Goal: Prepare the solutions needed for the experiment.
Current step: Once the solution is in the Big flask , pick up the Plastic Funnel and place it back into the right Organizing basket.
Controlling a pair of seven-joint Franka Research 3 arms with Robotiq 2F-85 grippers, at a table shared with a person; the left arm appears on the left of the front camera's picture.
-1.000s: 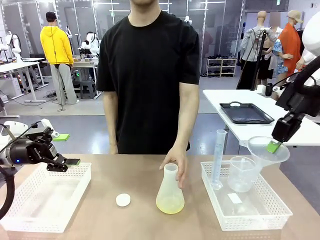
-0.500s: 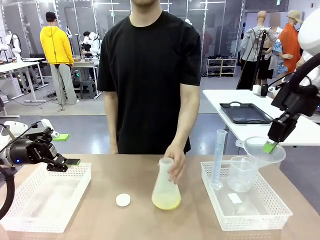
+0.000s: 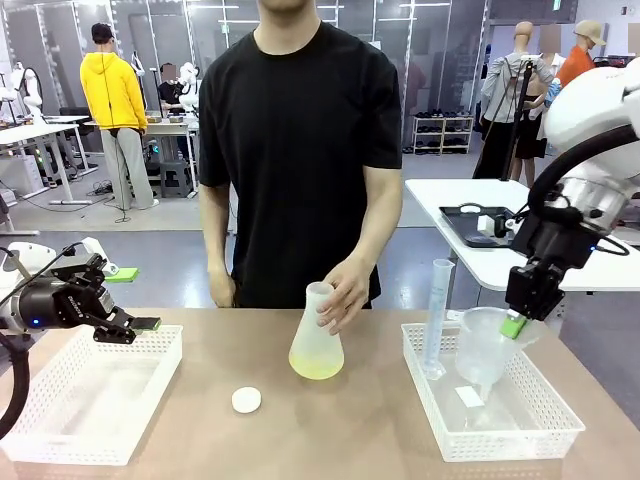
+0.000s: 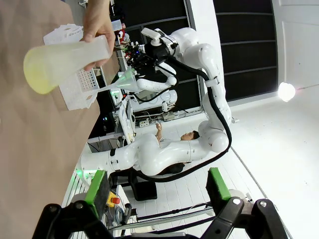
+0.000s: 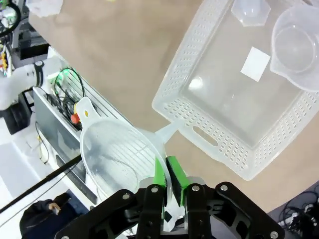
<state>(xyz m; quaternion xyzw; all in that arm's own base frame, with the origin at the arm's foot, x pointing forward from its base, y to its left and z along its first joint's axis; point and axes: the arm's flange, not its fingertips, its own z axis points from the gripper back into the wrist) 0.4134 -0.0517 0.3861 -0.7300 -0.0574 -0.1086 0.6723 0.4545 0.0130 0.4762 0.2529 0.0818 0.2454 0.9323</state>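
**Hand Tilts Flask, Funnel Held**

Front: a hand (image 3: 345,295) tilts the flask (image 3: 316,335) at the middle of the counter (image 3: 380,440), with yellow liquid (image 3: 316,366) in its bottom. The left end effector (image 3: 135,298) is wide open, holding nothing.

Left wrist: its pads (image 4: 97,186) stand far apart.

Right wrist: the right end effector (image 5: 169,181) is squeezed tight on a funnel (image 5: 114,149) rim, near a basket (image 5: 209,142).

Lower centre, the desk (image 3: 380,440) lies open beside a white cap (image 3: 246,400). The person's hand (image 3: 345,293) and tilted flask (image 3: 317,335) block mid-frame, and a cylinder (image 3: 437,318) stands in the right basket (image 3: 510,440).
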